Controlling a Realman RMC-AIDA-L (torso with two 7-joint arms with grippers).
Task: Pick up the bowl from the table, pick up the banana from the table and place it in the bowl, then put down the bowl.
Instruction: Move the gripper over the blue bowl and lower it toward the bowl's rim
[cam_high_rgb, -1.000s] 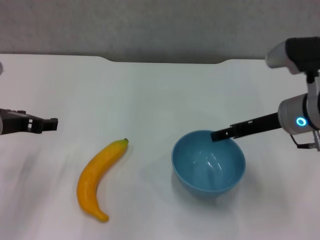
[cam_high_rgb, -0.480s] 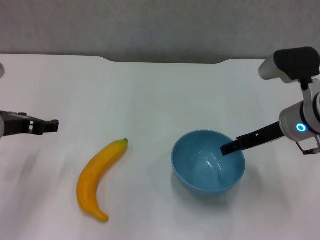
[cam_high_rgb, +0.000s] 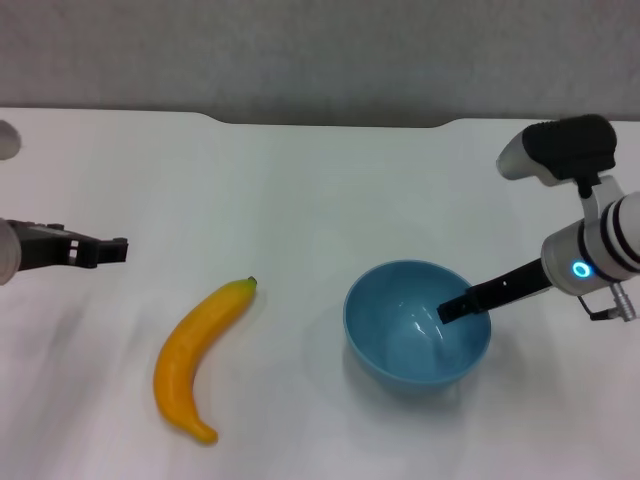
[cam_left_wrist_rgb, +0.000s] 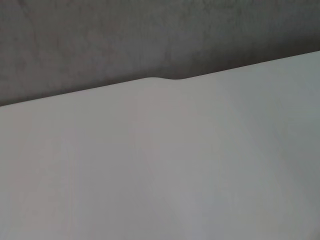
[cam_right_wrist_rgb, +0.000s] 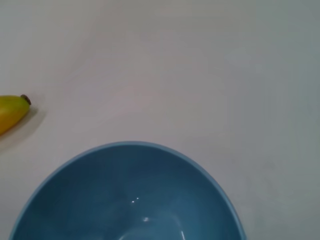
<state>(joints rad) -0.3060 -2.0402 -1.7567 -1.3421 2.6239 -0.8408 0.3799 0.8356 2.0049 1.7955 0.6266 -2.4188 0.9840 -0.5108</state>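
Since a second ago, our right claw has dipped lower over the bowl's right rim; its state we cannot tell. Bowl and banana rest apart on the desk. Our left claw hovers, state unclear.

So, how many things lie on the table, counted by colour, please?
Blue: 1, the bowl
Yellow: 1, the banana
Total: 2 on the white table
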